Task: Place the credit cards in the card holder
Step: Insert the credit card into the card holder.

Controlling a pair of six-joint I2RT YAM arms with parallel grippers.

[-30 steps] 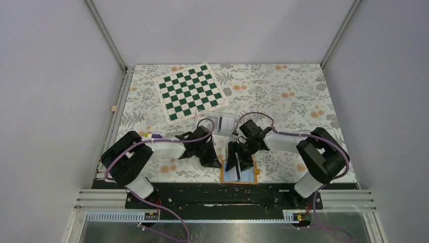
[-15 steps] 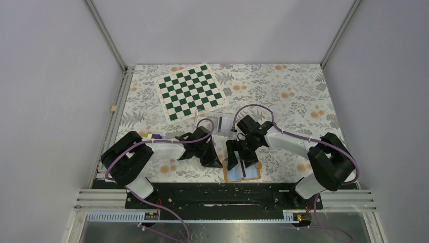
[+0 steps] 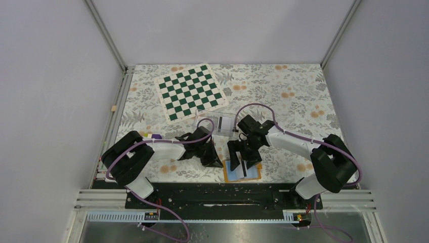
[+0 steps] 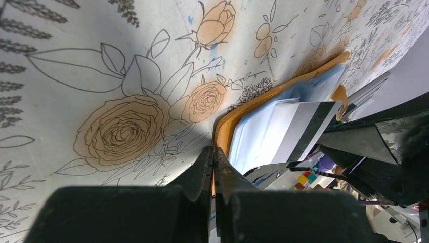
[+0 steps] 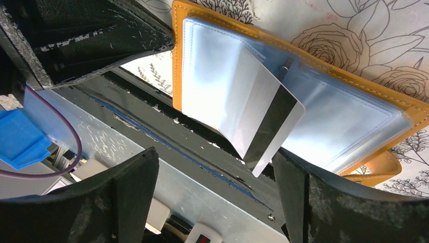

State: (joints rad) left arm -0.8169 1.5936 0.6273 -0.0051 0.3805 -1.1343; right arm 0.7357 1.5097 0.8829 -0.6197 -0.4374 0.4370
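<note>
Orange card holder [image 3: 243, 172]: lies open at near side of floral mat [image 3: 293, 96].
Card [image 5: 258, 116]: white, black stripe, partly in clear sleeve.
Left gripper [image 4: 213, 152]: closed tight at holder's edge.
Right gripper [image 5: 215, 157]: spread wide above card.

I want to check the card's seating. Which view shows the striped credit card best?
Right wrist: the credit card shows whole, stripe up, on the open card holder. Left wrist sees it foreshortened; top external, a speck.

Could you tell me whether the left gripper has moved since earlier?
No; the left gripper sits equally far from the chessboard, by the card holder.
</note>
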